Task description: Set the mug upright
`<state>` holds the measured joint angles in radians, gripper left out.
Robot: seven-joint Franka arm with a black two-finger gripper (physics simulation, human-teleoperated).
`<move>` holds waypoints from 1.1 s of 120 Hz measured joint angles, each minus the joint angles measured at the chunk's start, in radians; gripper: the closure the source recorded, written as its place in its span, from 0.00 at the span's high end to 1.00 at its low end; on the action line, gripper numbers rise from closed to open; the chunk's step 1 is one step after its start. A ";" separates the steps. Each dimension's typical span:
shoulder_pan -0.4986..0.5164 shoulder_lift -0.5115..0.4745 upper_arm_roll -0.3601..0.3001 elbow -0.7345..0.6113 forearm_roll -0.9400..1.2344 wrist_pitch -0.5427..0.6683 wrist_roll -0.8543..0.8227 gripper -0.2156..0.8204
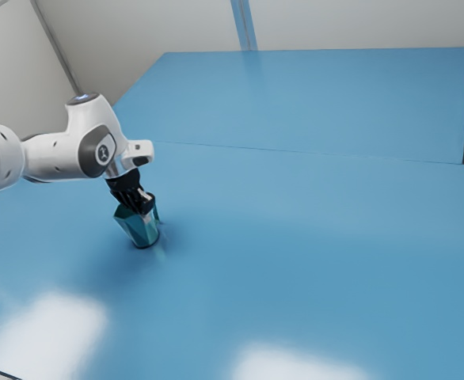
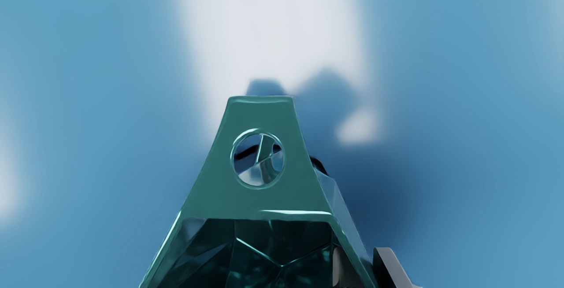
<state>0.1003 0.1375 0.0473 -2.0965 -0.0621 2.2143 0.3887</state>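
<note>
Fingers (image 1: 144, 205) grip teal mug (image 1: 139, 229) by its wall, one inside, one outside. Mouth faces up above blue surface (image 1: 295, 229).

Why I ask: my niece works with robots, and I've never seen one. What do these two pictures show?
The white machine is a robot arm, seen from beside it in the exterior view. The wrist view comes from a camera on its hand, looking past the fingertips. On the blue table is a green mug, opening upward, with a holed handle. The black end effector appears to pinch its wall, one finger outside, the other inside. I can't tell whether the mug stands quite straight.
</note>
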 joint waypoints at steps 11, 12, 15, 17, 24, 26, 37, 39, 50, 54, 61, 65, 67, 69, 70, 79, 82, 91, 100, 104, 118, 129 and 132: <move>-0.001 0.002 -0.005 -0.001 -0.008 0.002 -0.006 0.31; -0.001 0.002 -0.005 -0.001 -0.008 0.002 -0.006 0.33; -0.001 0.001 -0.005 -0.001 -0.009 0.002 -0.007 0.38; -0.001 -0.001 -0.005 -0.001 -0.010 0.002 -0.008 0.41; -0.001 -0.009 -0.006 0.000 -0.012 -0.001 -0.010 0.51; -0.001 -0.012 -0.006 0.001 -0.013 -0.002 -0.010 0.53; 0.000 -0.034 -0.007 0.015 -0.020 -0.024 -0.012 0.62; 0.000 -0.038 -0.007 0.022 -0.022 -0.032 -0.012 0.63; 0.001 -0.047 -0.007 0.104 -0.027 -0.097 -0.014 0.69; 0.000 -0.045 -0.007 0.146 -0.027 -0.127 -0.014 0.70; -0.002 -0.042 -0.007 0.222 -0.027 -0.183 -0.015 0.72; -0.003 -0.041 -0.007 0.261 -0.025 -0.215 -0.016 0.73; -0.004 -0.041 -0.007 0.278 -0.024 -0.231 -0.017 0.74; -0.004 -0.040 -0.008 0.294 -0.023 -0.246 -0.017 0.74; -0.004 -0.040 -0.008 0.302 -0.022 -0.253 -0.017 0.74; -0.008 -0.040 -0.010 0.370 -0.016 -0.318 -0.020 0.76; -0.010 -0.041 -0.012 0.396 -0.013 -0.339 -0.020 0.76; -0.019 -0.043 -0.019 0.463 -0.003 -0.400 -0.022 0.77; -0.024 -0.047 -0.021 0.491 0.003 -0.446 -0.023 0.78; -0.023 -0.048 -0.021 0.500 0.004 -0.463 -0.024 0.78; -0.017 -0.049 -0.021 0.514 0.008 -0.504 -0.025 0.78; -0.015 -0.049 -0.021 0.516 0.008 -0.524 -0.026 0.79; -0.015 -0.049 -0.021 0.516 0.008 -0.528 -0.026 0.79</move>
<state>0.0856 0.0887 0.0261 -1.5807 -0.0539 1.6867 0.3627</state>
